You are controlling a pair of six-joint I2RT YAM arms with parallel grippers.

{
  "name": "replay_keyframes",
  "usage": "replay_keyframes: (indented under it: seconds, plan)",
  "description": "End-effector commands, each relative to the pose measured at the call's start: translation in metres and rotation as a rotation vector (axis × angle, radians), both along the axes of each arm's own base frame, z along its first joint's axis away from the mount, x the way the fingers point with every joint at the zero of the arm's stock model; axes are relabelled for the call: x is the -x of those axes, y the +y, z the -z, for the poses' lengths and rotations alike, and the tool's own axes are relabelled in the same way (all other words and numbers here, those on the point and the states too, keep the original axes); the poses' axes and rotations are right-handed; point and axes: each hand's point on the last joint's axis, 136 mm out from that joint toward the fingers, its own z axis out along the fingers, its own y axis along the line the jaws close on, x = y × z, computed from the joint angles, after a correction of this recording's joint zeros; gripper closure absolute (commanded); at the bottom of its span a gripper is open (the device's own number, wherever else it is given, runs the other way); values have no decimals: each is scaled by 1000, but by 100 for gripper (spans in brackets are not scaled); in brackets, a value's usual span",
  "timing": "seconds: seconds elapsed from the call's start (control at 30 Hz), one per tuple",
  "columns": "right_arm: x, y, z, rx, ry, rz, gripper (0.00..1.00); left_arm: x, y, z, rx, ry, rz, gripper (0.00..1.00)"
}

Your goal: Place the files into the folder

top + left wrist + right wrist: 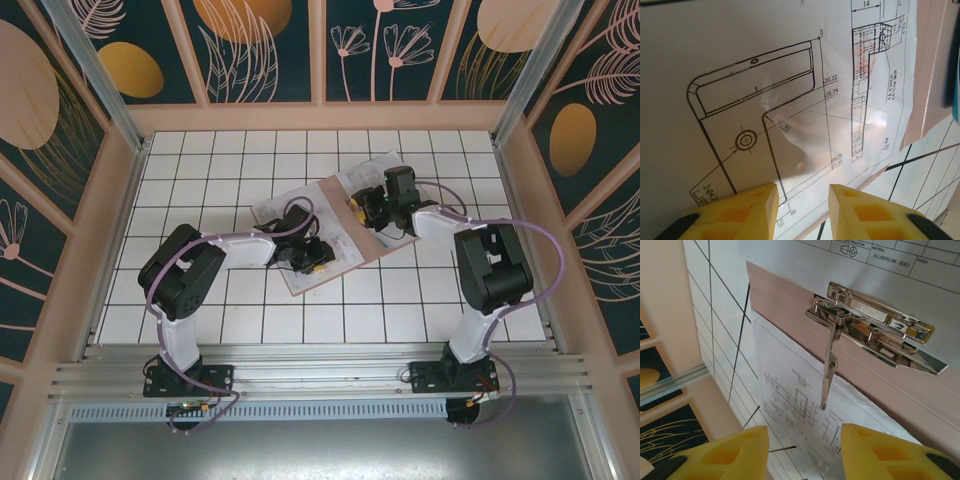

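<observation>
- On the sheet [765, 100] on the open folder's left half: black line drawing of an L-shaped bracket. It reads "20,22", "26,79", "R2", "14", "66,79", "71,57"; the rest is too small.
- Past the folder's clip [870, 322], the second sheet [805, 265] has a title block: "PROJECTION", "MATERIAL", "ALUMINUM - 6061", "FINISH". The stamp on the clip is unreadable.
- Pose: the left gripper [802, 207] sits low over the sheet at the folder's near-left part, pointing down. Its yellow fingers are apart, released, with nothing between them.
- Pose: the right gripper [805, 450] is at the folder's far-right side, aimed at the clip. Its fingers are apart, closing, gripping nothing. The clip's thin lever [829, 370] sticks out toward it, not touched.
- Look: the folder is pinkish-brown card, lying flat on the tiled table [200, 170], mid-table and skewed to the grid. The chrome clip is fixed on it.
- The first sheet [790, 390], with small diagrams, lies across the folder's spine from the clip.
</observation>
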Motion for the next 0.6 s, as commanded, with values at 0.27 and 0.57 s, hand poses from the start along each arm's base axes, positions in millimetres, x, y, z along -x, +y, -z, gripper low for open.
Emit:
replay_keyframes:
  seconds: [0.27, 0.57]
  plan:
    - [-5, -1, 18, 61, 55, -45, 67, 12, 6, 20, -51, 64, 9, 67]
    - [-9, -10, 21, 71, 51, -35, 74, 11, 6, 20, -59, 63, 9, 67]
